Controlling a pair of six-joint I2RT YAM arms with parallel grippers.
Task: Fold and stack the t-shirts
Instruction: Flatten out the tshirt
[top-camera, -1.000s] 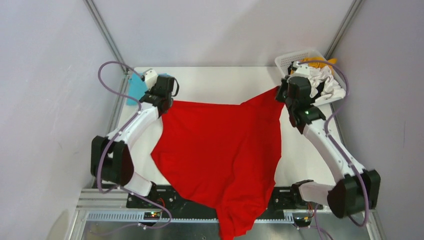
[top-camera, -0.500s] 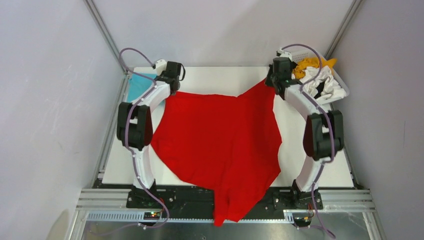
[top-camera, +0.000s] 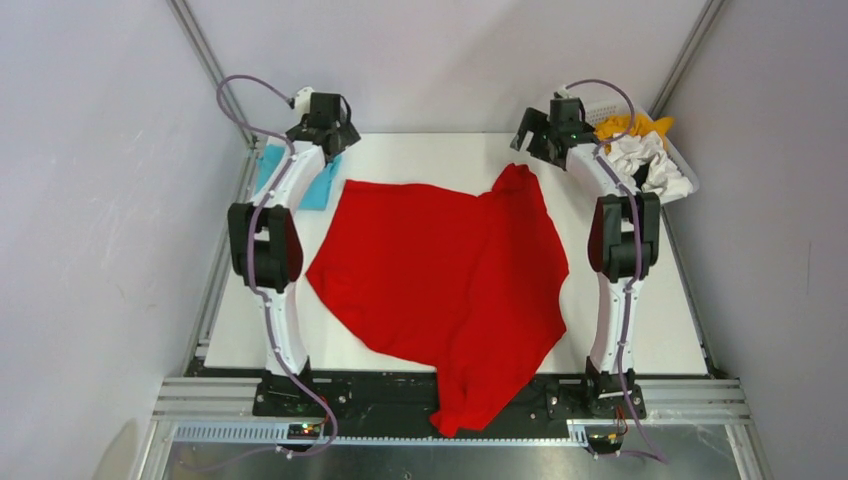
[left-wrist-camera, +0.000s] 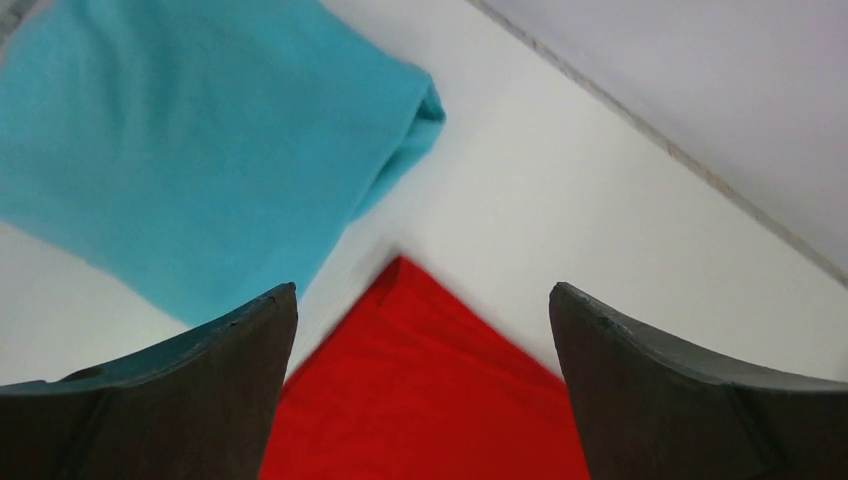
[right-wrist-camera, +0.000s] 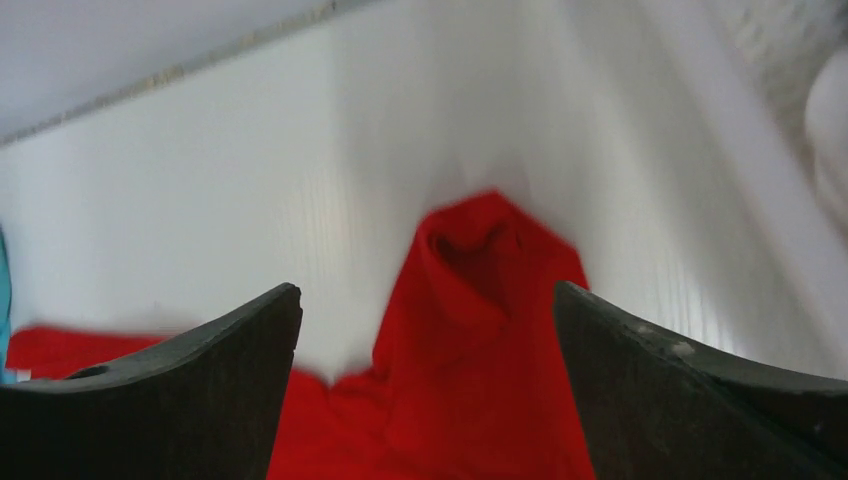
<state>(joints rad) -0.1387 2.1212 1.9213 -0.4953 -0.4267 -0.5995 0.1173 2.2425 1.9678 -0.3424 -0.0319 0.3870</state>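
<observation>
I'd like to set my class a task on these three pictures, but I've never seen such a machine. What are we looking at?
Two robot arms are bolted at the near edge of a white table. The wide picture looks down from above and behind them. The other two come from a camera on each wrist, that arm's fingers showing at the bottom. A red t-shirt lies spread on the table, its near end hanging over the edge. A folded turquoise t-shirt lies far left. A white basket far right holds orange cloth and white cloth. The left gripper and right gripper are open, holding nothing.
</observation>
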